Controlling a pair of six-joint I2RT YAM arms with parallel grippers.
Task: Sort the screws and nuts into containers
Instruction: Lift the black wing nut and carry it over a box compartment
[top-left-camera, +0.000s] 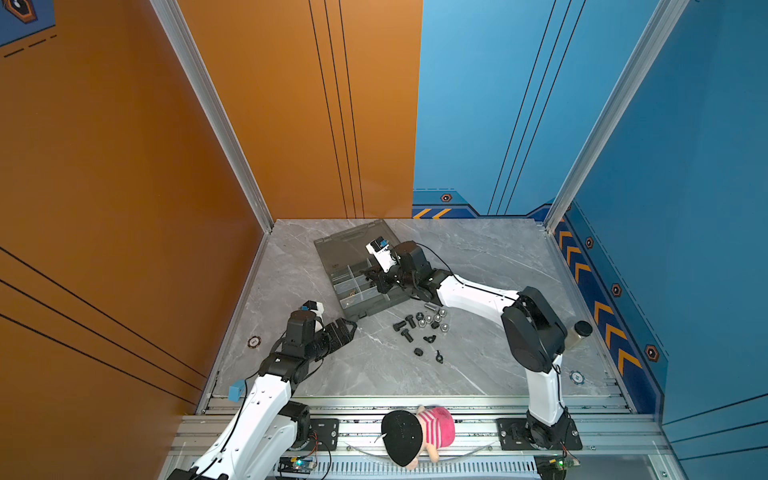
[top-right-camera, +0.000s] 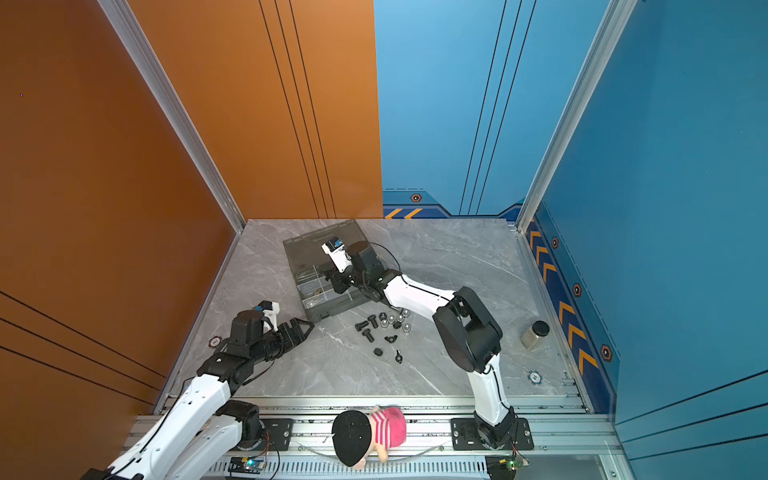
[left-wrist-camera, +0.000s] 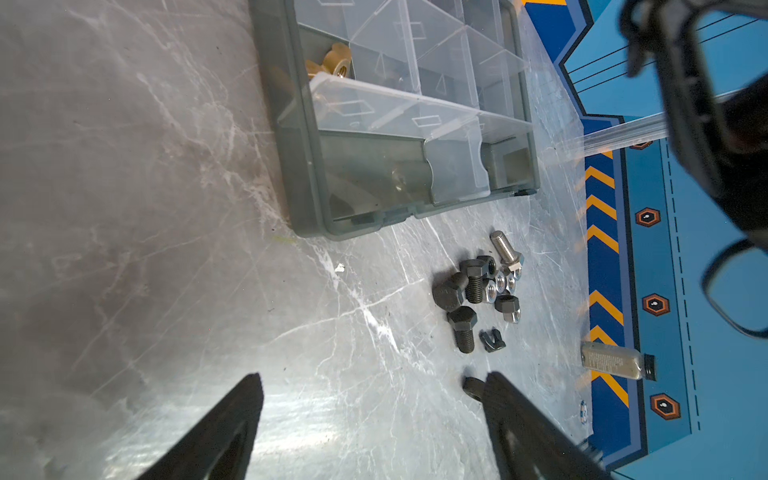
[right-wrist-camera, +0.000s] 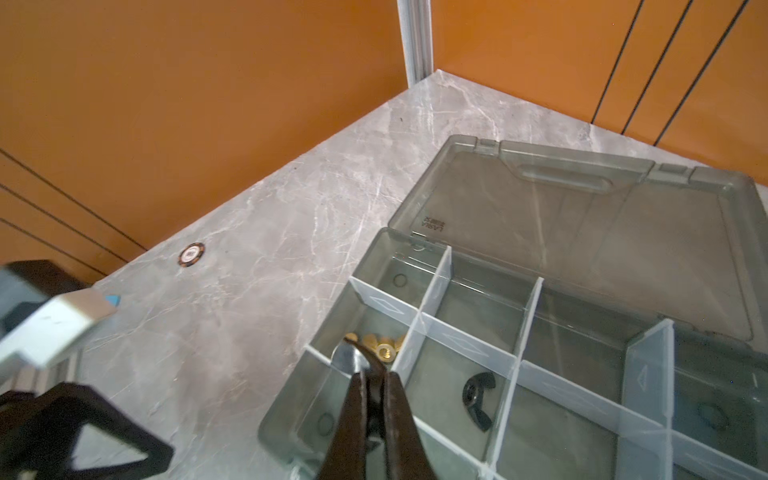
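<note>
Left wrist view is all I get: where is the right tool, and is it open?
Observer: The right tool is shut, its tip at the cell with the brass nuts.
Operator: Anything in the next cell?
Observer: One black wing nut.
Operator: Any strays beyond the pile?
Observer: A loose wing nut lies apart from it, near a black nut.

On bench (top-left-camera: 332, 374), rear centre: organiser case (top-left-camera: 374, 306), lid (top-left-camera: 345, 245) flat behind it. Just before case, rightward: loose screws and nuts (top-left-camera: 424, 326), clustered. Wing nuts (right-wrist-camera: 380, 347) in an edge cell (right-wrist-camera: 374, 320); single wing nut (right-wrist-camera: 478, 392) in adjoining cell (right-wrist-camera: 440, 365). Jar (top-left-camera: 578, 334) far right, well apart. Left pincer (left-wrist-camera: 374, 376) near case's front corner; right pincer (right-wrist-camera: 368, 363) over case.
</note>
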